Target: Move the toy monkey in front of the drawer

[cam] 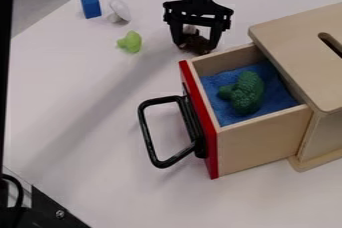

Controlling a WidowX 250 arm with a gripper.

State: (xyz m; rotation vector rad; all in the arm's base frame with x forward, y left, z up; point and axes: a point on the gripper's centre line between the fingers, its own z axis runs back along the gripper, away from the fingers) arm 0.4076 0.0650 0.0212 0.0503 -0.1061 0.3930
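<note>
Hand (pixel 196 46) spread around toy monkey (pixel 195 42), beside drawer (pixel 262 141). Risks: off-centre pinch lets monkey slip; low sideways swing clips drawer.

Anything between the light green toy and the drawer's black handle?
No object: the camera view shows only bare white tabletop between the light green toy and the black handle, crossed by a soft shadow.
</note>
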